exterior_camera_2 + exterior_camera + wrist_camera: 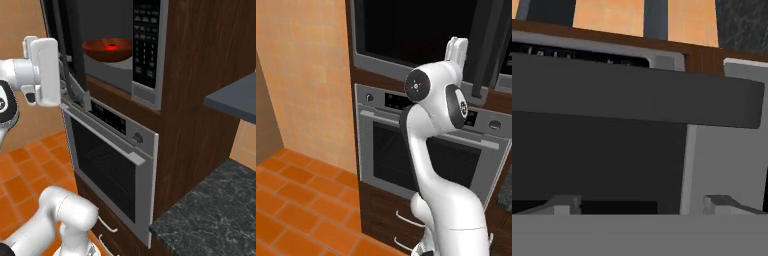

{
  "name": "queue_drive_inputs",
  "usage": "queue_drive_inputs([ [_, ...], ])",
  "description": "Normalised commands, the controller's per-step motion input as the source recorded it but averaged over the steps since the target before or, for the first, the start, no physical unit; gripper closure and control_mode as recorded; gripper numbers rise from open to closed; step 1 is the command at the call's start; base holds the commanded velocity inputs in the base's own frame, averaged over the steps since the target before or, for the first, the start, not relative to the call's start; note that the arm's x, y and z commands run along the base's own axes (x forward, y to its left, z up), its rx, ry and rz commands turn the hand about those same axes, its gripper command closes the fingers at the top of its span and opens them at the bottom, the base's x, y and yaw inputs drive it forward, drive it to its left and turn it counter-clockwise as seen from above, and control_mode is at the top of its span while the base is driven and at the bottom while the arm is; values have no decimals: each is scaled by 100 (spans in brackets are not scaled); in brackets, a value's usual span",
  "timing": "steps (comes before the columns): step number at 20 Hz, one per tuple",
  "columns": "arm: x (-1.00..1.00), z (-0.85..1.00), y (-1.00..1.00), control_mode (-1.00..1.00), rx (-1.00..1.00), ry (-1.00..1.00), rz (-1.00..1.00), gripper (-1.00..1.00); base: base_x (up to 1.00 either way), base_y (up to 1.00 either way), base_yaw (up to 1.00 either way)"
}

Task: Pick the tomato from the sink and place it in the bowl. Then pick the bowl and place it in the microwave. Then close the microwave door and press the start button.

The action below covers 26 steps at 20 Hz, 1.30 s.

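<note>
Right base view shows the bowl (pixel 107 49) already inside the microwave (pixel 125 45) with the tomato (pixel 111 47) in it, so shutting the microwave door (pixel 62 55) looks like the step in hand. The gripper (pixel 642 202) has its jaws spread wide, holding nothing. The door's tall panel stands with its outer face and handle turned toward the jaws, the cavity beyond it.

Steel-trimmed oven (pixel 112 165) set in dark wood cabinetry (pixel 200 125); orange tiled floor (pixel 296 200); speckled dark surface (pixel 215 215) at right.
</note>
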Motion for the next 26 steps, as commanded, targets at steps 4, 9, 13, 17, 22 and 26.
queue_drive_inputs([
  [4, 96, 0, -43, -100, 11, -5, 0, -100, 0, 0, 0],
  [9, 83, 0, -39, -100, 10, -9, 0, -100, 0, 0, 0],
  [13, 79, 0, -36, -100, 7, -9, 0, -100, 0, 0, 0],
  [17, 97, -18, -27, -100, 3, 0, 0, -100, 0, 0, 0],
  [22, 20, -24, 21, -100, 0, -1, 0, -100, 0, 0, 0],
  [26, -100, 9, 51, -100, -10, -3, 1, -100, 0, 0, 0],
])
